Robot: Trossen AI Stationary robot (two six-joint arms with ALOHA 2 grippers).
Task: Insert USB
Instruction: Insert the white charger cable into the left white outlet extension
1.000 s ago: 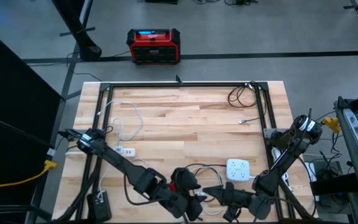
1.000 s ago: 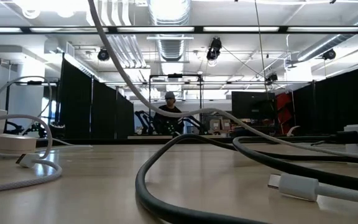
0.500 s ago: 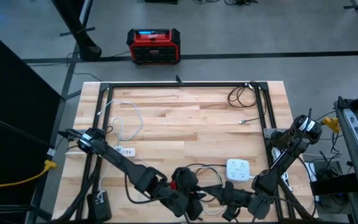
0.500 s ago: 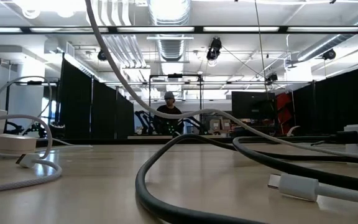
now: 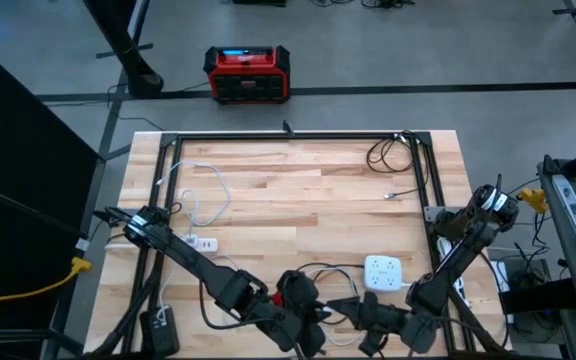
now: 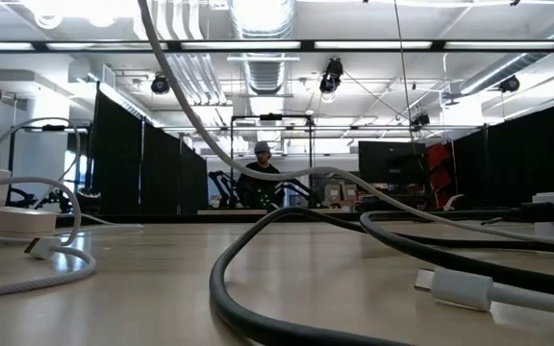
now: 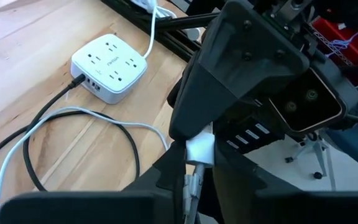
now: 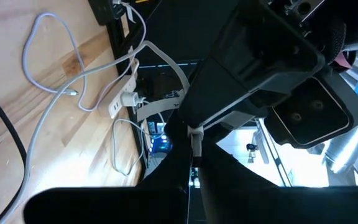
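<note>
Both grippers meet tip to tip above the table's near edge, in the middle. My left gripper (image 5: pixel 318 318) comes from the left and my right gripper (image 5: pixel 338 308) from the right. Between them sits a small white block (image 7: pixel 199 149) with a white USB cable (image 7: pixel 191 185) running out of it. The left gripper (image 7: pixel 194 165) is closing on the cable end. The right gripper (image 8: pixel 191 158) is shut on the white piece (image 8: pixel 195 135). A white outlet cube (image 5: pixel 384 272) rests flat on the wood near the right arm. My left gripper has the white cable's plug end (image 7: pixel 192 180) between its two fingers, just behind the white block. The fingers slant down from the table's left and lie along the cable. The plug end is lifted clear of the table. My right gripper pinches the small white piece (image 8: pixel 196 142) at its fingertips, coming level from the table's right. The piece sticks out past the fingers toward the left gripper, clear of the table. How far back it reaches between the fingers is hidden.
The cube's black cord (image 7: pixel 55 112) and a white cable (image 7: pixel 17 149) loop over the wood near the front. A white cable loop (image 5: pixel 203 195) and a small white strip (image 5: pixel 200 242) lie at the left. A black coil (image 5: pixel 388 152) lies at the far right. A person (image 6: pixel 261 168) shows far behind the table.
</note>
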